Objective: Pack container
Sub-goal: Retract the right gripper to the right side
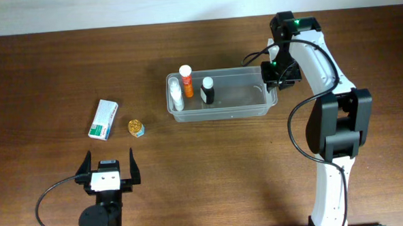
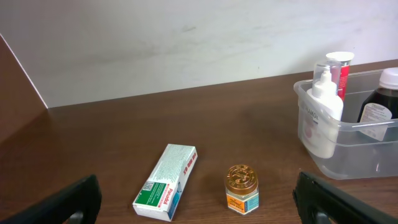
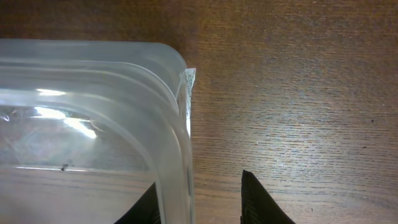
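Observation:
The container (image 1: 222,115) is a clear plastic tub at mid-table, holding a white pump bottle (image 1: 177,93), an orange bottle (image 1: 186,79) and a dark bottle (image 1: 207,90). My right gripper (image 1: 276,74) is at the tub's right end. In the right wrist view its fingers (image 3: 199,186) straddle the container's corner wall (image 3: 168,99): one finger is inside, and the outer one stands clear of the wall with a gap, so it is open. My left gripper (image 1: 109,158) stands wide open near the front edge, empty. It (image 2: 196,186) faces a white-green box (image 2: 166,182) and a gold-lidded jar (image 2: 242,188).
The box (image 1: 104,120) and the jar (image 1: 136,127) lie on the wood to the left of the tub. The tub's right half holds nothing. The right arm's cable loops over the table to the right of the tub. A wall runs along the table's far edge.

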